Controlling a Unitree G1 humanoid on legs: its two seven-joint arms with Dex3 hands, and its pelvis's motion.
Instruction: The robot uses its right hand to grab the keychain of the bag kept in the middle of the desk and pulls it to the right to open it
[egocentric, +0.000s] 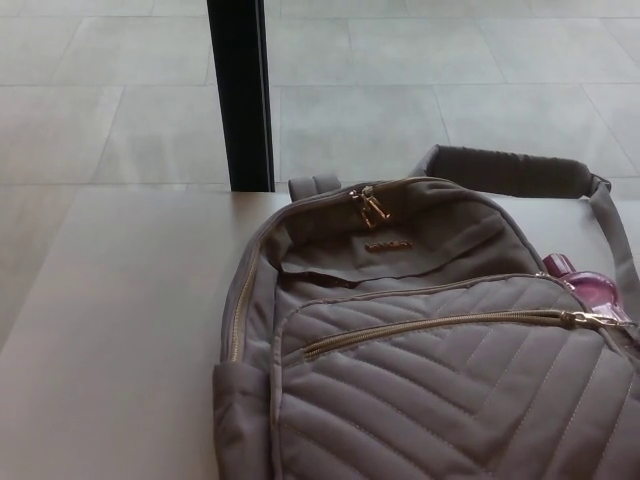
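With neither of our hands in view, finger state unknowable, the bag (430, 340) lies on the desk (110, 330), its pink keychain (592, 288) at the right edge, where a blind reach risks missing.

Indoor demonstration or office-like space, not a domestic room. A plain, pale grey worktop (110, 330) fills the lower half of the view. Beyond its far edge, from 10 to 2 o'clock, lies a floor (400, 110) of large, light stone-coloured tiles with thin joints, typical of a lobby or commercial hall. A black vertical post (240, 95) rises at 12 o'clock. A quilted grey backpack (430, 380) lies at 4 o'clock.
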